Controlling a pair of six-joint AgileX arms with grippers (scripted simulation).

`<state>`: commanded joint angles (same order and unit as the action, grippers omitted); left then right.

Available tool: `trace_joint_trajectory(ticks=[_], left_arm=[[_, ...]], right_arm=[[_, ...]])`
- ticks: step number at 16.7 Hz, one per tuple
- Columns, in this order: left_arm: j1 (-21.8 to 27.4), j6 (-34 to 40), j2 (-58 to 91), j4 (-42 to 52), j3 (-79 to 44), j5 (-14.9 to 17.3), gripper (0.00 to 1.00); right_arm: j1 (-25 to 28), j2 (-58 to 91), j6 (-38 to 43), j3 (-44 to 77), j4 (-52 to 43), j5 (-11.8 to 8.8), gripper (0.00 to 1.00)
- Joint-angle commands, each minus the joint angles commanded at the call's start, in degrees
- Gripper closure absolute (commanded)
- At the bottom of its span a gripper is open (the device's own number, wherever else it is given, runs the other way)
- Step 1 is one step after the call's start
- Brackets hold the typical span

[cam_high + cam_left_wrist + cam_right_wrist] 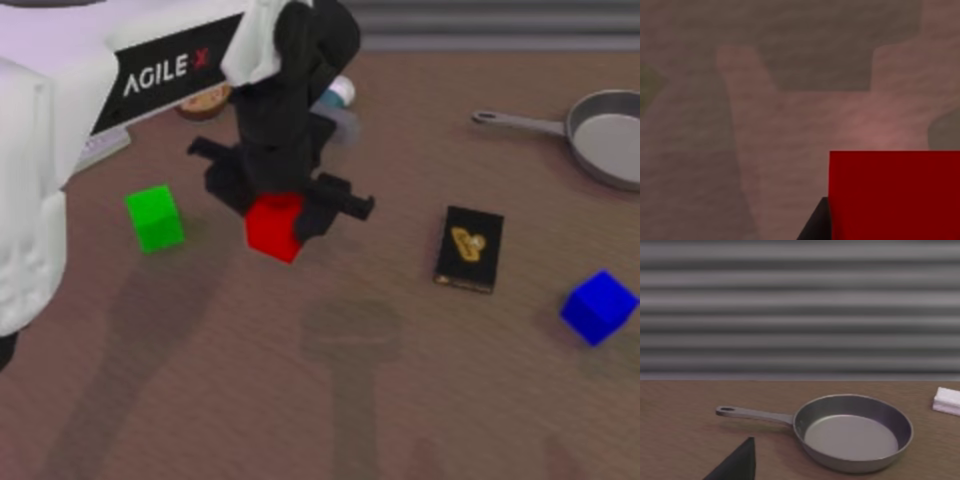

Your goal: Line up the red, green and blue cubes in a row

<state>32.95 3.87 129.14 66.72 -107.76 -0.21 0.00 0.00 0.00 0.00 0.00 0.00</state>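
Observation:
My left gripper [277,212] is shut on the red cube [275,226], left of the table's middle. In the left wrist view the red cube [895,195] fills one corner, with a black fingertip [816,226] pressed against its side. Whether the cube touches the table I cannot tell. The green cube [154,217] sits on the table to the left of the red one, a cube's width or more apart. Far to the right, near the edge, lies the blue cube [598,306]. My right arm is outside the top view; a dark tip of its gripper [740,462] shows in the right wrist view.
A flat black box with a gold emblem [469,248] lies between the red and blue cubes. A grey frying pan [610,135] sits at the back right. Behind my left arm a jar [340,93] and a round brown thing [205,101] are partly hidden.

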Motion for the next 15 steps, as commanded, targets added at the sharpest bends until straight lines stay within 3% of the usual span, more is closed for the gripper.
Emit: trace_joint_trajectory(ticks=[5,8,11,15], left_arm=[[4.9,22.9,-13.6,-5.1,22.0,-0.5,1.0],[7.5,33.0,-21.2,-8.1,31.9,-0.6,1.0],[8.9,37.5,-25.5,-9.9,36.4,-0.7,1.0],[8.7,37.6,-25.5,-9.8,36.5,-0.7,1.0]], right_arm=[[0.0,0.0,0.0,0.0,0.0,0.0,0.0],[0.0,0.0,0.0,0.0,0.0,0.0,0.0],[0.0,0.0,0.0,0.0,0.0,0.0,0.0],[0.0,0.0,0.0,0.0,0.0,0.0,0.0]])
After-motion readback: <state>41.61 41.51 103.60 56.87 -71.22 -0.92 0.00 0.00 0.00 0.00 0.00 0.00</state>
